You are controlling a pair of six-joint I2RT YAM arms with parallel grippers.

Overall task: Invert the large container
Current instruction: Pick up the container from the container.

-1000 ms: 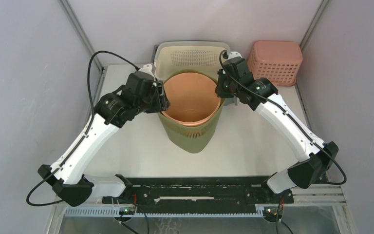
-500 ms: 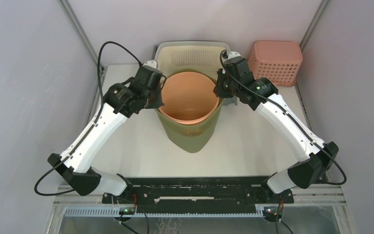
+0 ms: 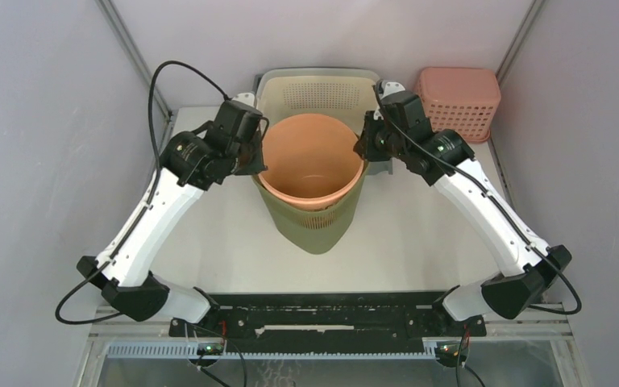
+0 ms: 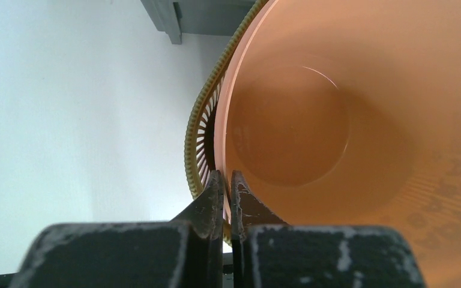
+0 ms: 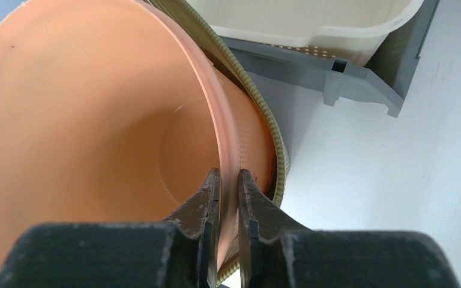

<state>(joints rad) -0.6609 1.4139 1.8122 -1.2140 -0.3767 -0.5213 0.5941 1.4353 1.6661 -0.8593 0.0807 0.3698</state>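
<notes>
The large container (image 3: 310, 157) is an orange bucket standing upright, mouth up, nested in an olive-green slatted basket (image 3: 314, 230) at the table's middle. My left gripper (image 3: 256, 157) is shut on its left rim. In the left wrist view one finger of that gripper (image 4: 227, 180) lies inside the orange wall (image 4: 336, 120) and the other between it and the green basket (image 4: 197, 129). My right gripper (image 3: 364, 145) is shut on the right rim. In the right wrist view its fingers (image 5: 228, 177) pinch the orange wall (image 5: 96, 120), with the green basket's rim (image 5: 265, 120) just outside.
A cream perforated bin (image 3: 322, 87) stands right behind the container, its grey base (image 5: 336, 78) close to my right gripper. A pink basket (image 3: 458, 101) sits at the back right. Slanted frame posts rise at both back corners.
My left gripper moved in to the left rim and shut on it. The orange container now sits a little higher in the green basket, and both arms have risen slightly.
</notes>
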